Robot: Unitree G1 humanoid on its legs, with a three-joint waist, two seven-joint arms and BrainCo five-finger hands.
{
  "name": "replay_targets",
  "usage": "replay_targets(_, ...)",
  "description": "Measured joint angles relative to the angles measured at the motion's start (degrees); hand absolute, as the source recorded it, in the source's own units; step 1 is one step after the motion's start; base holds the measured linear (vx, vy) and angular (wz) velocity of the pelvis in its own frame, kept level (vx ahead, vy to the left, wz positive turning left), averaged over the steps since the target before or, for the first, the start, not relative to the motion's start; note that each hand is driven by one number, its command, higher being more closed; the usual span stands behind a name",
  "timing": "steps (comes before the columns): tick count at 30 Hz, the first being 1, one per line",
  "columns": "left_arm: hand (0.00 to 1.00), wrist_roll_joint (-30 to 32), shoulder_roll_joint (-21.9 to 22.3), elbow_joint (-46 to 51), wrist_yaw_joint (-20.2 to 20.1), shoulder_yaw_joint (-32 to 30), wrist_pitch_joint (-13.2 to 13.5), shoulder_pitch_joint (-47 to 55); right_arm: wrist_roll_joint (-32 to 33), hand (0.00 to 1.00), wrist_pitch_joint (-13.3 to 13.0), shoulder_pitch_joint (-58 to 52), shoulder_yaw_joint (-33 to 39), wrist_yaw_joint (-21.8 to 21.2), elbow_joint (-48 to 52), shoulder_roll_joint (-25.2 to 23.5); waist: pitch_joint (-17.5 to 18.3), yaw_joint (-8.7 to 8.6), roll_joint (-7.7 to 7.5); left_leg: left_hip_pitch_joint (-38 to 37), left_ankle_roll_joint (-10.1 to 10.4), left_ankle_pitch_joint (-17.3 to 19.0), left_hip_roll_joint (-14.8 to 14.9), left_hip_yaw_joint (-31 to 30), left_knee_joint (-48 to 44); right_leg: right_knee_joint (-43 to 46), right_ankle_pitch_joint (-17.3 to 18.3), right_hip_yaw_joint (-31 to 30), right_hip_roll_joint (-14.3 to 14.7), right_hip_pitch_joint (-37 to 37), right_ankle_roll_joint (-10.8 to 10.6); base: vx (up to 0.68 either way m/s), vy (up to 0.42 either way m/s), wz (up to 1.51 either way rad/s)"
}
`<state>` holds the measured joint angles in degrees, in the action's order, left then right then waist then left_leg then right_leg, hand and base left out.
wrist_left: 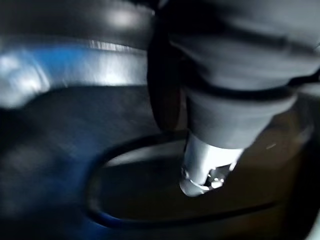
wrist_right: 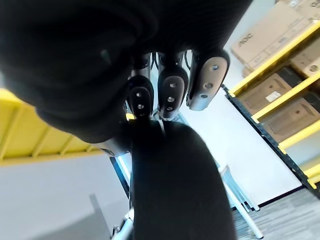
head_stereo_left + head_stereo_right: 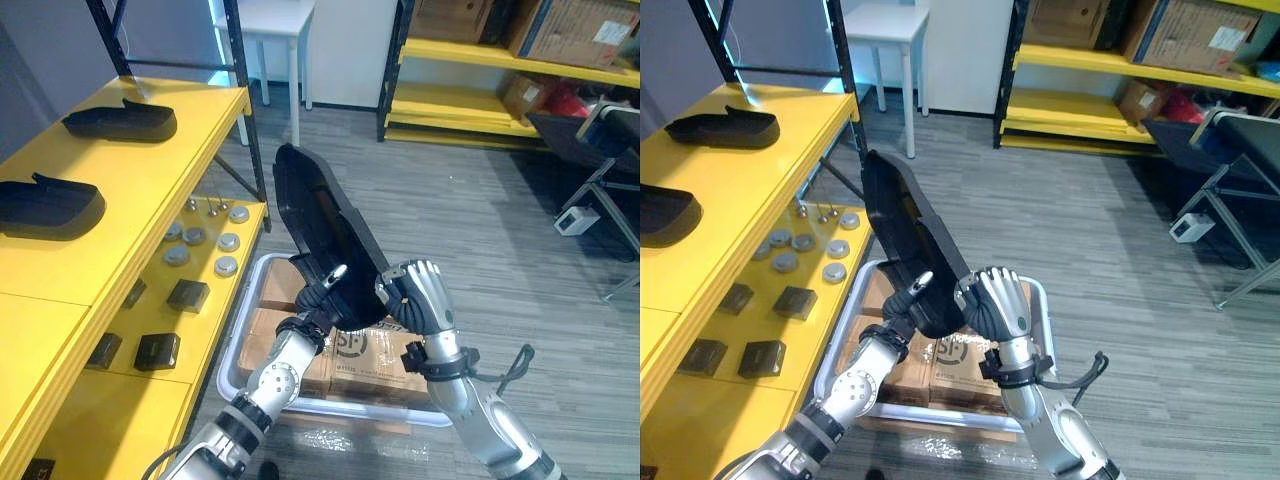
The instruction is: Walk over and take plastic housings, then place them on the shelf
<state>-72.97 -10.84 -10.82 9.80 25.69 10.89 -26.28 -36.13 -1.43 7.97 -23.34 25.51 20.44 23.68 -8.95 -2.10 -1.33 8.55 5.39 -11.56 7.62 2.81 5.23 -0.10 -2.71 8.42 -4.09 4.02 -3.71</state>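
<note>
long black plastic housing [image 3: 325, 225] clamped low by left hand [image 3: 322, 292] and right hand [image 3: 420, 295] — top leans toward front edge of yellow metal shelf [image 3: 150, 190]

Bare shelf top [image 3: 150, 182] beside far housing [image 3: 120, 122]

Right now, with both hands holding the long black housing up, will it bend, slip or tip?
Probably stiff: the black housing runs straight above the left hand and right hand without sagging. Likely light, since it looks like a thin hollow shell. Its smooth surface may slip, and held at its lower end it could tip.
</note>
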Motion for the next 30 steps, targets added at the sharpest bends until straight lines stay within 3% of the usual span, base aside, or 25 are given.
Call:
replay_targets(6,1.0,4.51,0.45,11.41,-0.02,-2.92,4.03,11.35,0.37,1.0,-3.89,-9.26,-2.66,0.0,6.02,-2.38,2.66,0.37,0.27,-2.04,0.68,0.53,-0.14,-0.6,0.01,-0.51,0.71,0.44,-0.05,-2.15,0.08,-0.01,0.009,0.05)
replay_targets(10,1.0,9.41,0.65,16.21,-0.04,-3.95,4.04,20.85,3.64,1.0,-7.51,-17.18,-4.25,-0.33,5.66,-4.53,4.88,0.36,0.65,-2.45,0.79,0.62,-0.57,-2.72,0.01,-0.51,1.67,2.52,-0.27,-3.86,-0.24,0.01,0.009,0.28)
replay_targets(11,1.0,11.6,0.73,17.18,-0.04,-4.1,4.03,23.9,4.71,0.0,-8.51,-19.31,-4.72,-1.05,4.92,-4.92,4.96,0.51,0.71,-2.85,0.86,0.68,-0.66,-3.17,0.01,-0.49,1.91,3.16,-0.32,-4.62,-0.3,0.01,0.003,0.23)
replay_targets(14,1.0,17.69,1.94,18.7,-0.1,-6.85,3.55,30.22,7.99,0.0,-11.27,-23.6,-5.61,-4.17,1.78,-5.69,5.3,1.62,0.91,-3.38,0.92,0.74,-0.77,-4.59,0.0,-0.51,2.24,4.54,-0.26,-6.15,-0.38,0.01,-0.001,0.23)
replay_targets(17,1.0,26.19,4.21,19.88,-0.09,-10.48,3.58,33.65,11.37,0.0,-12.29,-27.52,-5.98,-8.85,-4.0,-6.35,5.85,2.01,1.17,-2.59,0.61,0.64,-1.31,-7.5,-0.06,-0.44,3.03,8.23,-0.45,-7.69,-0.64,-0.01,-0.004,0.68)
replay_targets(20,1.0,34.18,9.09,22.81,0.51,-11.25,3.69,36.22,15.74,0.0,-12.04,-29.67,-5.32,-12.86,-7.94,-8.18,5.87,3.01,2.03,-1.24,0.35,0.71,-0.63,-1.42,-0.3,-0.44,3.54,13.54,-1.41,-9.71,-1.26,0.01,0.016,0.96)
replay_targets(22,1.0,50.05,11.49,23.19,6.26,-14.96,3.78,40.01,21.39,0.0,-12.23,-28.46,-3.51,-13.36,-7.91,-11.25,6.26,3.79,2.77,-1.83,-0.58,-0.05,-0.68,-0.24,-0.25,-0.43,4.33,14.55,-1.78,-10.8,-2.15,0.02,0.023,0.31)
replay_targets(24,1.0,60.54,11.85,23.18,10.58,-18.27,3.4,42.28,24.82,0.0,-12.93,-28.04,-2.44,-13.49,-7.63,-13.62,6.63,3.81,3.0,-2.03,-0.57,-0.06,-0.83,-0.31,-0.1,-0.47,4.61,15.04,-1.88,-11.54,-2.26,0.05,-0.009,0.13)
replay_targets(26,1.0,75.99,12.05,23.19,17.06,-23.78,1.71,43.48,33.03,0.0,-14.42,-28.4,-1.29,-15.01,-7.5,-15.76,6.98,3.92,2.99,-1.74,-0.58,-0.1,-1.11,-1.58,-0.08,-0.16,5.49,16.31,-1.87,-11.99,-2.38,0.06,-0.032,0.29)
replay_targets(30,1.0,88.29,13.88,24.97,24.92,-32.42,-0.76,45.82,44.36,0.0,-15.51,-29.4,-0.38,-17.81,-7.53,-16.99,7.06,4.49,2.89,-1.73,-0.97,-0.94,-1.4,-2.78,-0.1,1.89,7.23,17.93,-2.18,-12.22,-2.0,0.05,-0.029,0.23)
